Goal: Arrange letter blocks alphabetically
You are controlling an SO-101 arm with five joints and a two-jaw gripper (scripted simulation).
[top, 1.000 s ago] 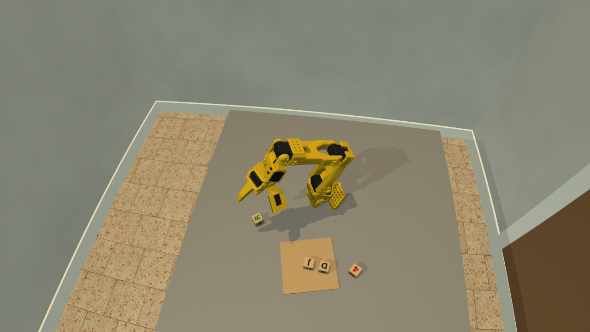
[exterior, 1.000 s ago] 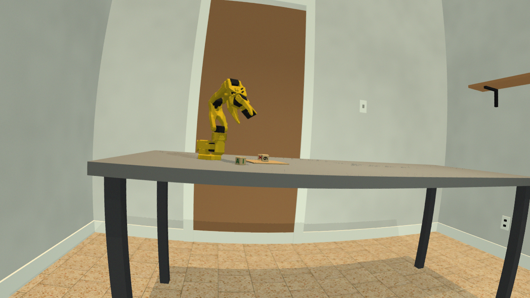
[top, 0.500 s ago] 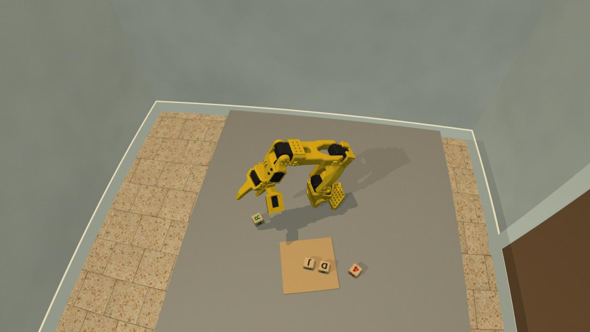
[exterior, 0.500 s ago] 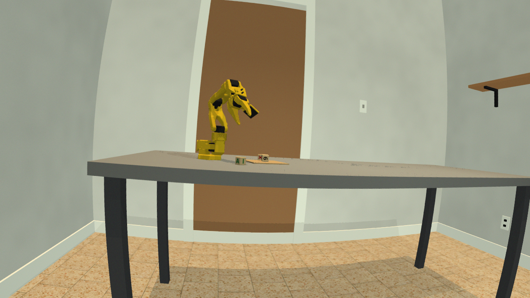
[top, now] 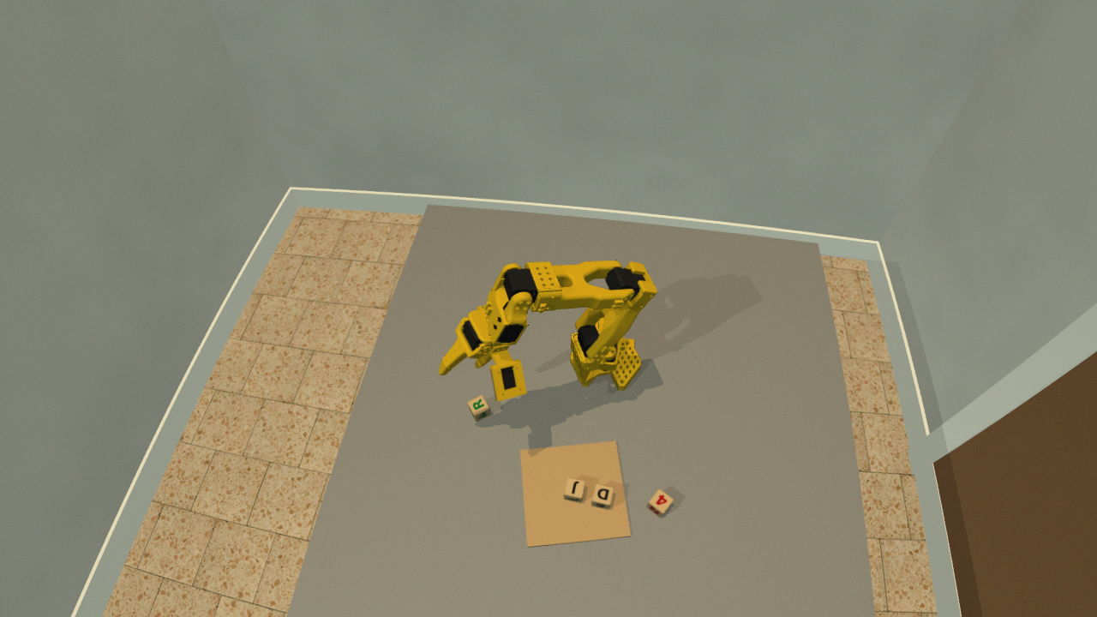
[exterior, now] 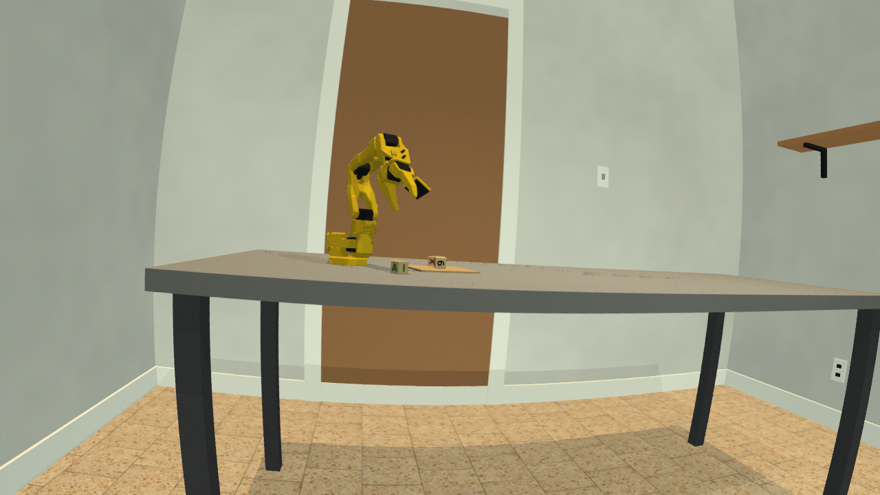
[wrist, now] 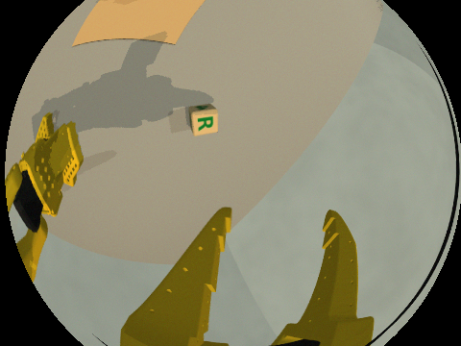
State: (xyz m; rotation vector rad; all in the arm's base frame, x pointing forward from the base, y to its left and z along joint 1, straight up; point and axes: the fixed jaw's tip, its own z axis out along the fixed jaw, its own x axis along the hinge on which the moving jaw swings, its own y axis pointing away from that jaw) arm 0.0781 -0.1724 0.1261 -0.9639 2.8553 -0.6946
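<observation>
My gripper [top: 461, 369] [exterior: 405, 203] [wrist: 279, 213] is open and empty, high above the table. The block R [top: 477, 406] [exterior: 399, 267] [wrist: 205, 123] lies off the mat, green letter on top, turned roughly a quarter turn from upright as seen from the base. The block J [top: 574, 488] [exterior: 439, 262] and the block D [top: 602, 494] lie flat on the tan mat [top: 548, 521] [exterior: 461, 271] [wrist: 139, 24], with a small gap between them. Seen from the base, D is left of J, both about upright. D is hidden in the exterior view.
The fourth block, with a red 4 [top: 660, 502] on top, lies off the mat, beyond the D side. The arm's base stands on the grey table [top: 728, 429] behind the mat. The arm's shadow falls between base, R and mat.
</observation>
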